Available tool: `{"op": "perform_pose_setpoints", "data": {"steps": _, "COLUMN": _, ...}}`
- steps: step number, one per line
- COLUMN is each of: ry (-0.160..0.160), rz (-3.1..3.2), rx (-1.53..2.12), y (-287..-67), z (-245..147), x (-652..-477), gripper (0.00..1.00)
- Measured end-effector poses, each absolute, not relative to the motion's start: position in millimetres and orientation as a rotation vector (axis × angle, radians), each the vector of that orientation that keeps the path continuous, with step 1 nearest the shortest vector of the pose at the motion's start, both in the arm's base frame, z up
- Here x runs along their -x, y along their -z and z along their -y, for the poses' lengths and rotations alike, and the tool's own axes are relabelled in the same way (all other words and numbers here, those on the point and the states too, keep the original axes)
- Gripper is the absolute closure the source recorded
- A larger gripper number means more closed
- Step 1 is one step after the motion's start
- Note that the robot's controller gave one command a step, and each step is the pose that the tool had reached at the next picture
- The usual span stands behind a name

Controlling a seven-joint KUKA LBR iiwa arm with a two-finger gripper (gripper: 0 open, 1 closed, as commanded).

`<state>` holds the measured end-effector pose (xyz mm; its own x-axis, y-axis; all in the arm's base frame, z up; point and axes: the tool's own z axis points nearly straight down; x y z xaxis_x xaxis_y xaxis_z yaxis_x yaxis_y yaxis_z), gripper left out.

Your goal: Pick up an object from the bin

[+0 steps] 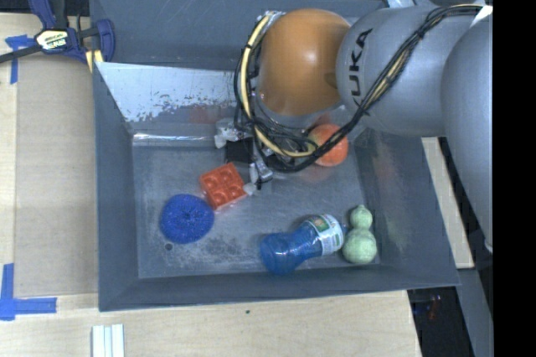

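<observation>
Hanging low over the middle of the grey metal bin (113,179), the gripper (254,167) sits just beside a red studded building block (223,185), squarish and lying flat left of centre; whether the pincer is wide or narrow cannot be told. Five things lie inside, one of each: the block, a blue round scrubber (186,219), a blue bottle (297,246) on its side, a green gourd-shaped toy (360,238) and an orange ball (333,149) partly behind the arm.
</observation>
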<state>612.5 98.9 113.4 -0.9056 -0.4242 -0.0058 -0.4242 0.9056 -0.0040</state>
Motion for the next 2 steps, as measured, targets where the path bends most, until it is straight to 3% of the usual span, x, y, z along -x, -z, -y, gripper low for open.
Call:
{"op": "perform_pose_setpoints", "data": {"steps": 1, "ry": -0.004, "rz": -3.019, "rx": 0.818, "y": -71.4, "z": -95.1, "x": -622.6, "gripper": 0.0}}
{"op": "perform_pose_setpoints", "data": {"steps": 2, "ry": -0.004, "rz": -3.051, "rx": 0.665, "y": -72.0, "z": -104.2, "x": -609.5, "gripper": 1.0}}
